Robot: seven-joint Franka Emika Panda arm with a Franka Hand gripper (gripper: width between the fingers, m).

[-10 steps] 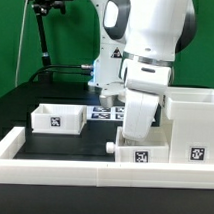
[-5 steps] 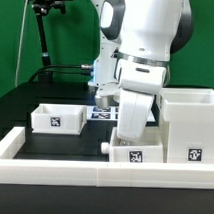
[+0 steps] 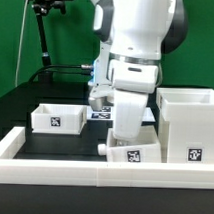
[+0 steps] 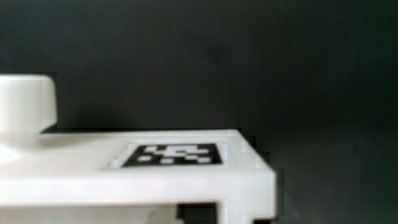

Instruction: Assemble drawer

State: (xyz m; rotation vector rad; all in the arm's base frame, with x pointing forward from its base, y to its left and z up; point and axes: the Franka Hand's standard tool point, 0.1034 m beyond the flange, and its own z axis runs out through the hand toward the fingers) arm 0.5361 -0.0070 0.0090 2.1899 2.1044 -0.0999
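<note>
My gripper (image 3: 120, 138) reaches down from the white arm and is shut on a small open-topped white tray (image 3: 134, 153). The tray is tilted, just behind the front rim wall, and its tag faces forward. The tall white box-shaped shell (image 3: 191, 122) stands close by on the exterior view's right. A second small tray (image 3: 60, 118) sits on the black table at the left. In the wrist view the held tray's wall with its tag (image 4: 178, 155) fills the lower part. My fingers are mostly hidden there.
A long low white rim wall (image 3: 83, 175) runs along the front and up the left side. The marker board (image 3: 99, 113) lies flat behind the arm. A black stand (image 3: 42, 33) and a green backdrop are at the back left.
My arm has moved toward the exterior view's left. The held tray came with it, away from the shell, and has gone from level to tilted.
</note>
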